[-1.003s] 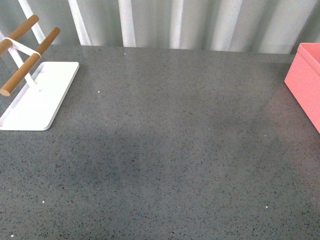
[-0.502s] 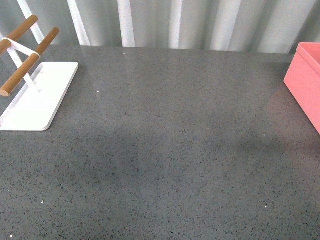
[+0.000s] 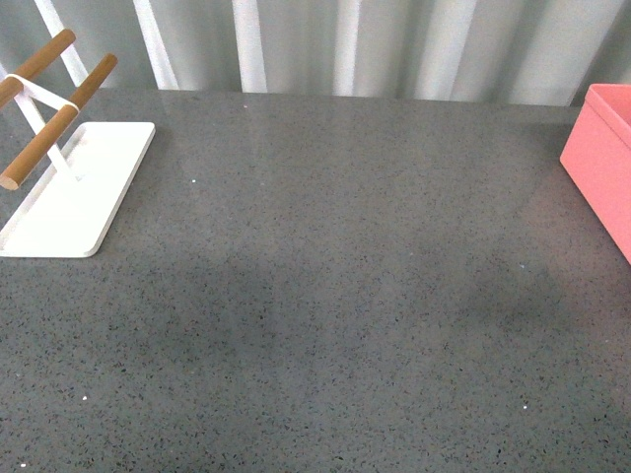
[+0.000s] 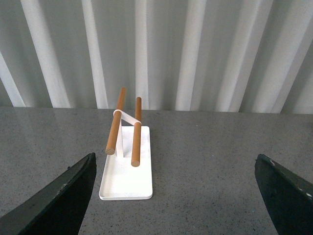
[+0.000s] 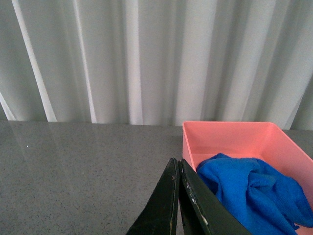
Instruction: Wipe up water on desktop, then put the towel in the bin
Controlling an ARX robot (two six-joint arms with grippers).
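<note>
The towel [image 5: 254, 188] lies crumpled inside the bin [image 5: 230, 129], a bright blue, soft heap against the pink walls, so you can judge the deposit step complete. Over the last second the front view shifts only slightly and the worktop [image 3: 335, 296] shows no visible water. The right fingers [image 5: 178, 205] are pressed together on nothing; the left fingers [image 4: 173, 196] are spread wide.

Soft terry towel [image 5: 254, 188] in a smooth plastic bin [image 5: 230, 134]; speckled, stone-like desktop [image 3: 335, 296] with faint sheen.
</note>
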